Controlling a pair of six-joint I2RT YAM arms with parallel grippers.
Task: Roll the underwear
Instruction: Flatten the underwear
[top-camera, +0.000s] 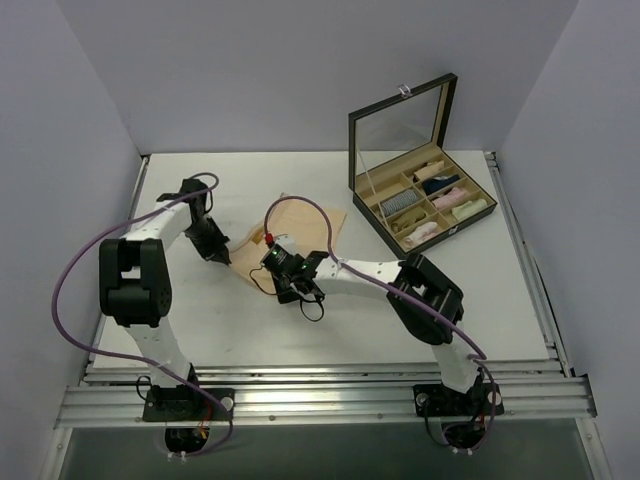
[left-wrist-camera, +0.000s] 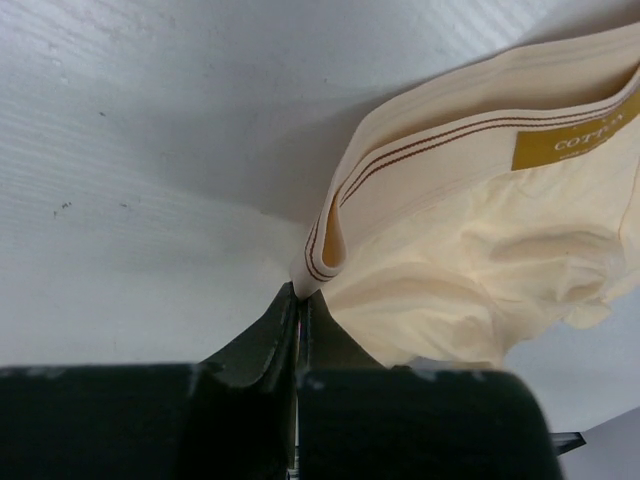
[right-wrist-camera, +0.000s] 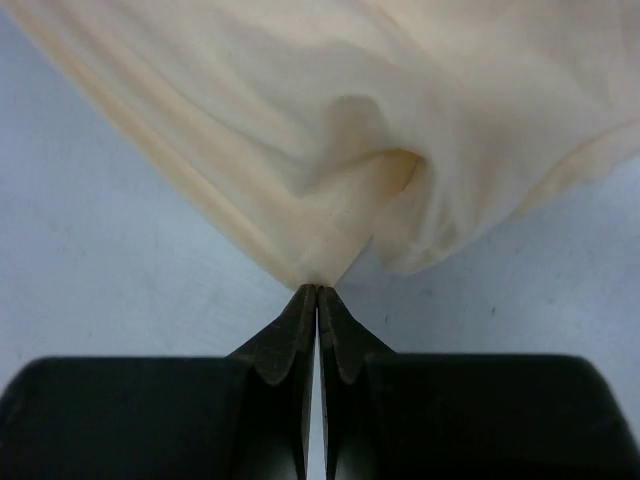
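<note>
White table (top-camera: 350, 330), nearer its back edge: left gripper (left-wrist-camera: 298, 298) pinching the underwear (left-wrist-camera: 470, 260) waistband corner, right gripper (right-wrist-camera: 318, 292) pinching a fold, likely tensioning it flat for rolling.

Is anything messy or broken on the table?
Nothing looks broken or spilled. Only the underwear looks rumpled, because the left gripper and right gripper each pinch an edge.

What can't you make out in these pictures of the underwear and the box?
Top view: the near edge of the underwear is hidden under the right pincer.
Left wrist view: the frame edge cuts off the label after "COTTON".
Top view: the cloth rolls in the box are too small to identify.
</note>
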